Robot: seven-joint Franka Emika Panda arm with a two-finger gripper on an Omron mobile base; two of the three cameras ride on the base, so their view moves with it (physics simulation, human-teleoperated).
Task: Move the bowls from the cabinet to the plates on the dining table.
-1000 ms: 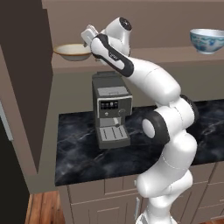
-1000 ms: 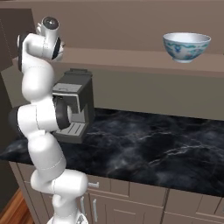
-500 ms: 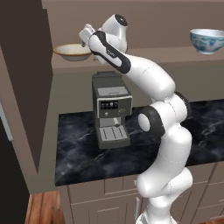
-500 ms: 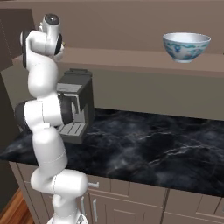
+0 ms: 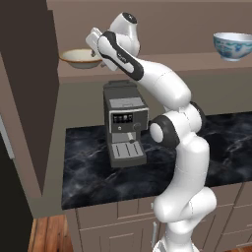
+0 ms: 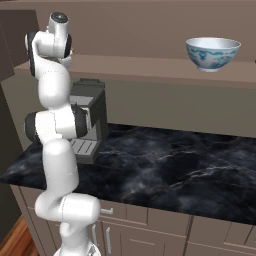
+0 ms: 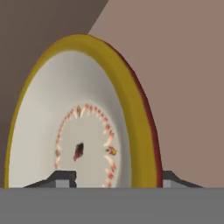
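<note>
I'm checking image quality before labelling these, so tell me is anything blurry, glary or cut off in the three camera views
Left base view: sharp, flat even light, faint sheen on the black marble counter, cream bowl partly hidden behind the gripper. Right base view: crisp, blue floral bowl clear with soft shading, no glare. Hand view: cream bowl very close, rolled sideways, its lower part cropped, edges slightly soft.

The robot's hand hides the near rim of the cream bowl [image 5: 78, 58].

No readable text, brand or number shows anywhere. The coffee machine [image 5: 125, 123] has a small dark display panel on its front, but its marks are too small to read.
</note>
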